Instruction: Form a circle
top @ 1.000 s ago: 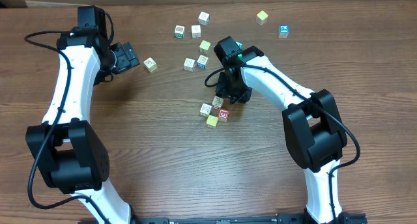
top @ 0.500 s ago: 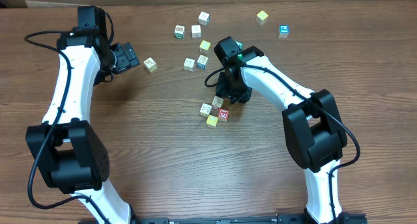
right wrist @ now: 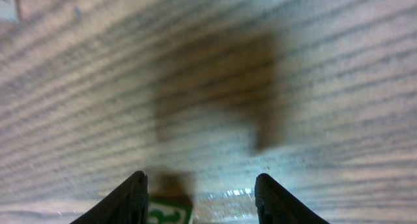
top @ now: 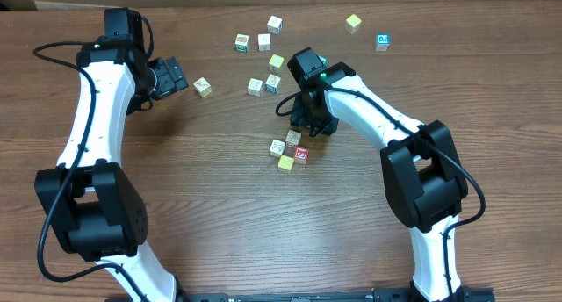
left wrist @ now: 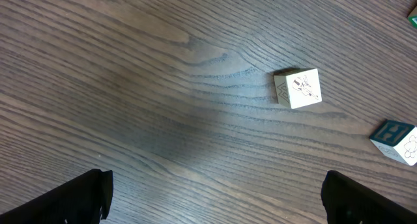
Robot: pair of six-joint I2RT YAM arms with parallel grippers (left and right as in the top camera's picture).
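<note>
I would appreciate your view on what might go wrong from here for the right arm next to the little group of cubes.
1. A green-printed cube sits between the right fingers, close against one of them; pulling away may drag it along.
2. Those fingers hang right beside the cluster; a small sideways slip could scatter its four cubes.

The left arm (top: 88, 135) and right arm (top: 379, 118) have white links, black joints and looping black cables.

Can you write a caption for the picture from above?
Right hand low beside the little ring of letter cubes; left hand open near a loose cube.
</note>
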